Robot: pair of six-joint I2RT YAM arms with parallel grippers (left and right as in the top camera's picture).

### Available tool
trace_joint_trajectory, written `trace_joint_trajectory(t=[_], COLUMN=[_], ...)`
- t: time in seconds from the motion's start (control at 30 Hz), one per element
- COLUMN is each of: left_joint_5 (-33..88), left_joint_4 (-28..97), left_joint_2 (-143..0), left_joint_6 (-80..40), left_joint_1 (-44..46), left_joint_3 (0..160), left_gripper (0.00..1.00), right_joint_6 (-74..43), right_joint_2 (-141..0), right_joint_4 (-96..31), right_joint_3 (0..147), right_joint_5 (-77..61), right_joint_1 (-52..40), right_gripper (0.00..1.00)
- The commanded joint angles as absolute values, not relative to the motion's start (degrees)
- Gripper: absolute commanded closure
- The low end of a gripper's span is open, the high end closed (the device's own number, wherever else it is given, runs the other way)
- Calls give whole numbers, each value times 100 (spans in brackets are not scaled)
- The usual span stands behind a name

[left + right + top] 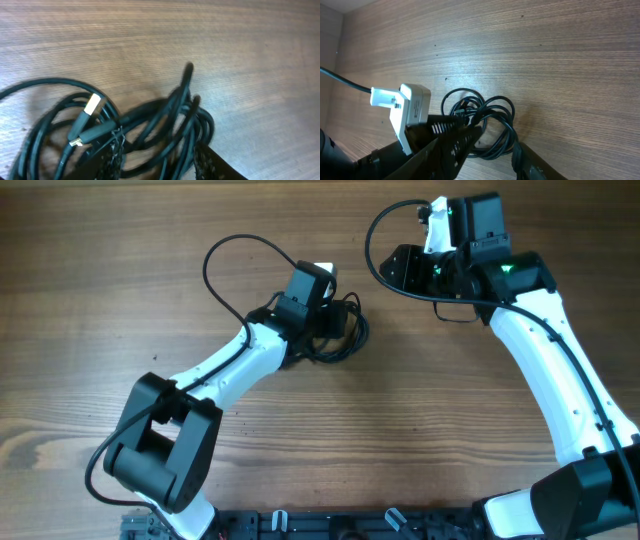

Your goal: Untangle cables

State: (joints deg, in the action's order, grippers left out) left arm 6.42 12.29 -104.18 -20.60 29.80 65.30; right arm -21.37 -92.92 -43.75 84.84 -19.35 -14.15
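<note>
The cables (345, 340) are thin black cords in a tangled bundle at the middle of the table. My left gripper (330, 320) sits low over the bundle's left side. In the left wrist view its fingers (160, 162) are apart and straddle several strands (175, 115). A gold-tipped plug (92, 105) lies on the loops at the left. My right gripper (405, 268) is up and to the right of the bundle, clear of it. In the right wrist view its fingers (497, 142) are open and empty, with the bundle (512, 125) lying beyond them.
A white block (410, 107) with a thin wire shows left of the bundle in the right wrist view. Thicker black arm wires (372, 255) loop above the left arm (215, 255) and beside the right wrist. Bare wooden table (150, 310) surrounds the bundle.
</note>
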Motion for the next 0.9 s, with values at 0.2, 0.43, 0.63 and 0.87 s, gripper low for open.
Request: trace_joint_trajectory(t=[0.2,0.43,0.63,0.87], left_joint_5=[250,250,272,1553], left_joint_4=[707,482,473,1304], left_joint_2=[-10978,-11295,-11037,-9760], left_joint_6=[-1992,-2016,-2014,-2012], left_joint_1=[2989,2989,2989,2810], left_joint_3=[6547,6547,6563,6569], left_gripper=[53,62,82,96], right_joint_6=[-2097,-2095,-2095,-672], right_joint_2=[-9240,-9242,-9240,-9240], right_joint_4=[-4386,-4379,-4381,-4268], right_joint_3=[8510,8510,8510,8510], right_joint_5=[-1841,-1835,-1800,-3157], right_joint_1=[-1417,-1417,-1417,-1417], right_gripper=[51,51,52,53])
